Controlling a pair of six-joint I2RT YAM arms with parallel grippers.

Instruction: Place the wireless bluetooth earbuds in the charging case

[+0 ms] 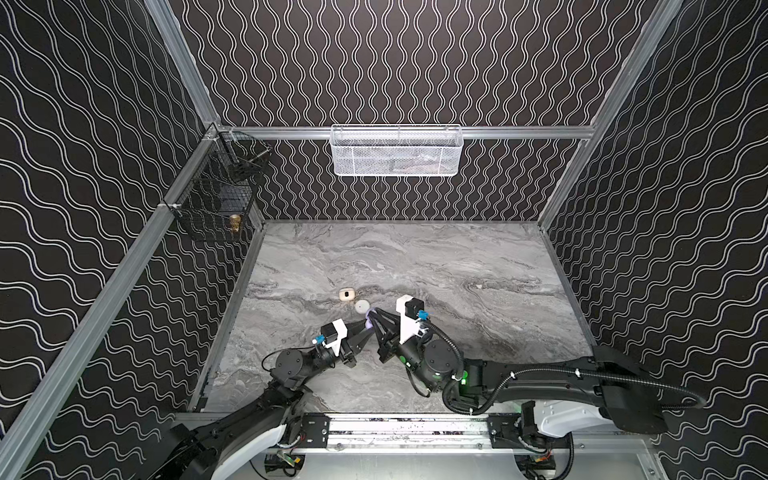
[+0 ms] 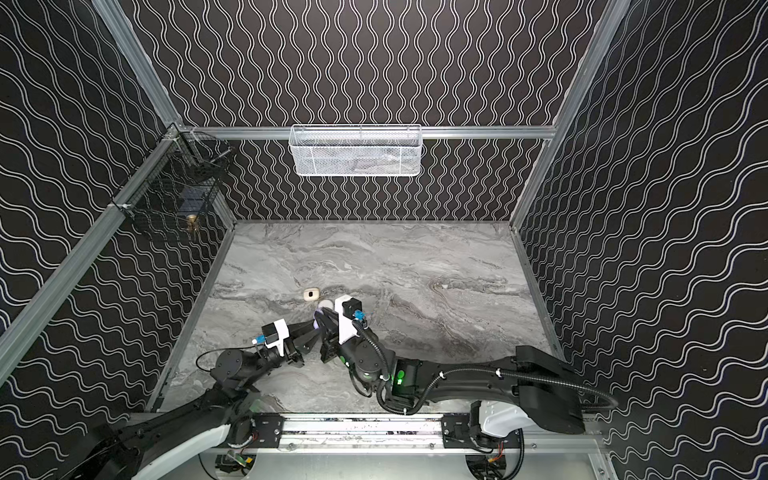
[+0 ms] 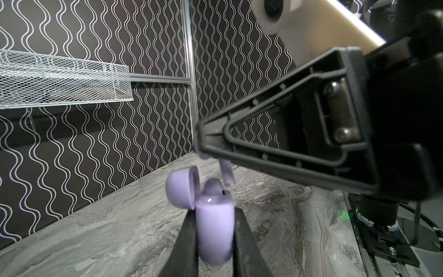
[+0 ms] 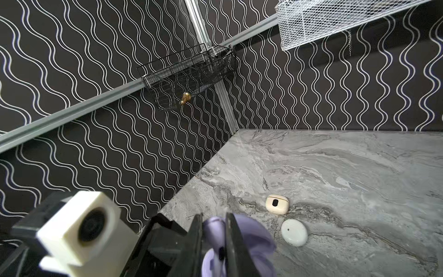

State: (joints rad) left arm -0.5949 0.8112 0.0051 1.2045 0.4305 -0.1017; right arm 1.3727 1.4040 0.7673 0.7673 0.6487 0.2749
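While the left pincer (image 3: pixel 214 212) clamps the open case (image 3: pixel 215 237) upright and steady, the right pincer (image 4: pixel 213 219) pinches an earbud (image 3: pixel 226 173) stem-down just above it, ready for seating.

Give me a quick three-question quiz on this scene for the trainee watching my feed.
1. True or false: the lavender case in the left gripper has its lid shut.
2. Pick one: the right gripper holds (A) nothing, (B) a lavender earbud, (C) a black earbud.
3. Short answer: how many cases lie on the table?

Key
1. False: the lid stands open.
2. B.
3. Two: the cream case and the white case.
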